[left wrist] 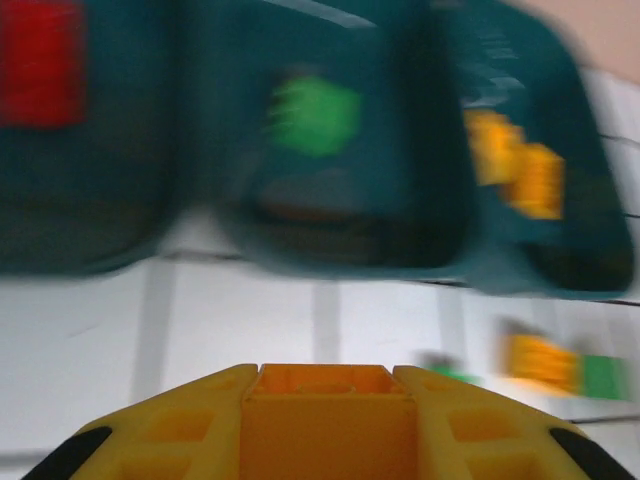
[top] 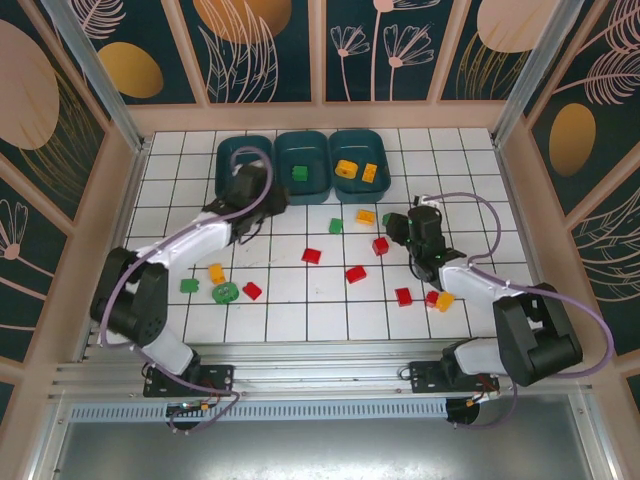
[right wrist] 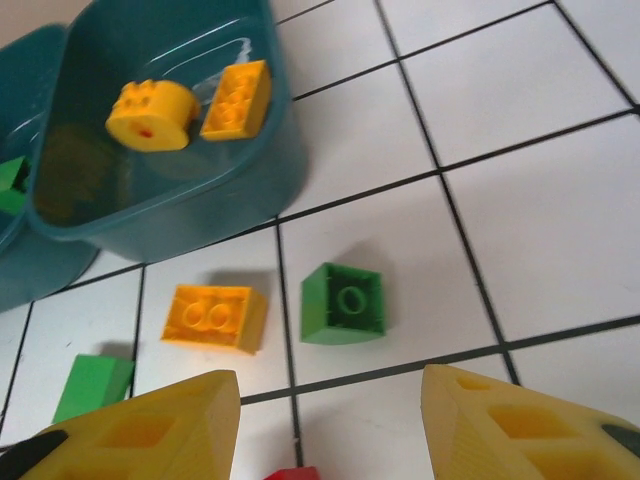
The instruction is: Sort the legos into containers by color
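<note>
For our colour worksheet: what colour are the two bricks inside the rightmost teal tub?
Yellow-orange plastic bricks, clearest in right wrist view.

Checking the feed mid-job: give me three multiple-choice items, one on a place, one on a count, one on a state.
1. Where does the green square lego lie?
A) stacked on a red lego
B) on the tiles beside a yellow lego
C) at the table's near edge

2. How many legos are in the rightmost tub?
A) none
B) four
C) two

3. The right gripper is:
A) open and empty
B) shut on a red lego
C) shut on nothing

Answers: 1 B, both sit on tiles side by side; 2 C, two yellow pieces lie inside; 3 A, its jaws stand apart.
</note>
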### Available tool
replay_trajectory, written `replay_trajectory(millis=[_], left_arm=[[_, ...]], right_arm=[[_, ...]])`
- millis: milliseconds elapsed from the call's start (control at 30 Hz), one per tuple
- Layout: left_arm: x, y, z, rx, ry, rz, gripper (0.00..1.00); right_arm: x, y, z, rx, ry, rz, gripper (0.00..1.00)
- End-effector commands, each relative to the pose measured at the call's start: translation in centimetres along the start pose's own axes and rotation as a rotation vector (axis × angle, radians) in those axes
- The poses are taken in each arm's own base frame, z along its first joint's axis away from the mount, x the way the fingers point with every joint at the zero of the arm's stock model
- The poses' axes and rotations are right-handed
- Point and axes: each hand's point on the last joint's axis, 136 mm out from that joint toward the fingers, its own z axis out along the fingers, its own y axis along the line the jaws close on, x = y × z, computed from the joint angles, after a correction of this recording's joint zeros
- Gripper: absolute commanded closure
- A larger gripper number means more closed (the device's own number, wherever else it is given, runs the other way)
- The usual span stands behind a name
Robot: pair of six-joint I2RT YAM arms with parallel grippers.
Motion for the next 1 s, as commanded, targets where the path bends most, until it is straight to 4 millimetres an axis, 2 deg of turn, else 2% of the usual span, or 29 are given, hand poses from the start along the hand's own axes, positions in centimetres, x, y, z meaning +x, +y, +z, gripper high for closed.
replay_trajectory(millis=[0,33,133,233,333,533,667,800,900,967], left_arm=[[0.6,-7.3,2.8,0.213,0.08,0.119,0.85],[0.7,-9.2,3.8,0.267,0.099,0.145,0.84],[0.5,-12.4,7.0,0.369,0.142,0.155,0.84],[0.4,-13.9,9.8,0.411,0.164,0.157,0.81],[0.2,-15.1,11.6,0.448,0.177,0.196,0.8],[-0.8,-15.8,14.1,0.435,0.162,0.234,0.79],[-0.6,-15.1,15.9,0.392,0.169,0.23,0.73],[-0.4,-14.4,16.5,0.356,0.162,0.225,0.52],[-1.0,-14.1,16.4,0.327,0.147,0.249,0.44],[-1.3,-14.2,16.1,0.321,0.141,0.266,0.42]], right_arm=[[-1.8,-0.8,-0.7,0.019,-0.088,0.07,0.48],[-1.9,-0.9,-0.7,0.021,-0.092,0.072,0.48],[-1.9,-1.3,-0.7,0.028,-0.097,0.079,0.48],[-2.0,-1.0,-1.0,0.005,-0.11,0.085,0.48],[-2.3,-0.7,-1.9,-0.038,-0.143,0.101,0.48],[-2.8,-0.2,-2.7,-0.069,-0.167,0.104,0.48],[-2.5,-0.1,-2.3,-0.075,-0.153,0.102,0.48],[-2.4,-0.2,-2.2,-0.069,-0.15,0.1,0.46],[-2.5,-0.1,-2.2,-0.072,-0.152,0.1,0.45],[-2.4,-0.1,-2.2,-0.072,-0.152,0.1,0.45]])
